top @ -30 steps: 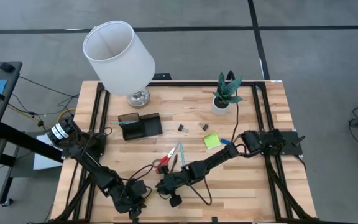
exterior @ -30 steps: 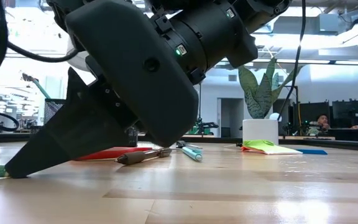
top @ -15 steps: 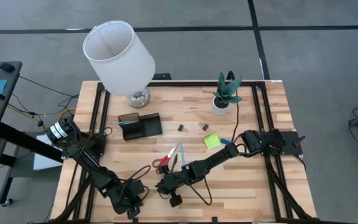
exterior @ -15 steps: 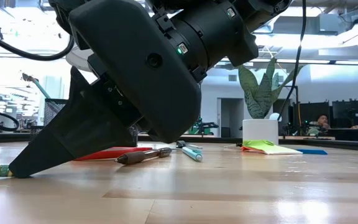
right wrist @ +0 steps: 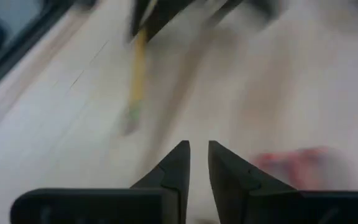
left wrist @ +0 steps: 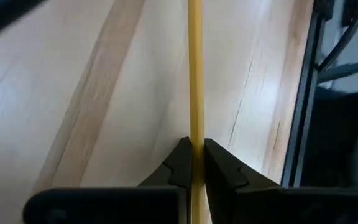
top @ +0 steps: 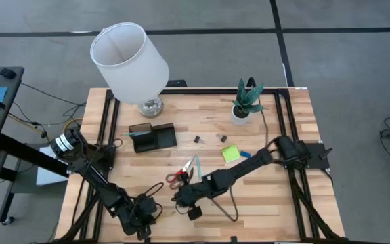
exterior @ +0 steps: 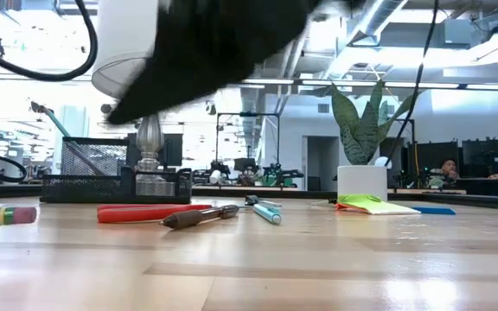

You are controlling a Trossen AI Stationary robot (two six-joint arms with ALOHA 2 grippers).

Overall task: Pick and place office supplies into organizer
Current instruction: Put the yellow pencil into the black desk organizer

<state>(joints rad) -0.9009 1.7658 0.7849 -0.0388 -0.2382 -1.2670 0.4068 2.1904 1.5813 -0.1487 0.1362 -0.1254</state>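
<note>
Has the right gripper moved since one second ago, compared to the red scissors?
Yes. The right gripper lifted off the table and shifted slightly toward the red scissors.

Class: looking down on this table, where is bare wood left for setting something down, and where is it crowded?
Bare: right of the sticky-note pad, and between lamp and plant. Crowded: around the scissors, where the right gripper works.

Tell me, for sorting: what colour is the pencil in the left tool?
Yellow pencil; left wrist view.
</note>
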